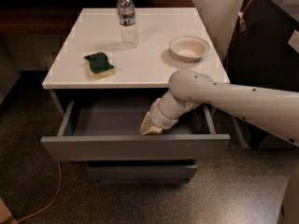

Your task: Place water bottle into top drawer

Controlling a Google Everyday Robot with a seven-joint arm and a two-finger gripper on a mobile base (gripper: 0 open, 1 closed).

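Observation:
The water bottle (127,19) stands upright at the back of the white tabletop (149,64), clear with a white cap and a pale label band. The top drawer (135,146) is pulled open below the tabletop, and its grey interior shows nothing but the gripper. My gripper (150,126) reaches down into the open drawer near its front middle, far from the bottle. The white arm comes in from the right.
A green and yellow sponge (99,65) lies on the tabletop at the left front. A cream bowl (188,48) sits at the right. A narrower grey drawer (140,171) is below. An orange cable (46,195) runs on the floor at the left. A dark cabinet (271,45) stands at the right.

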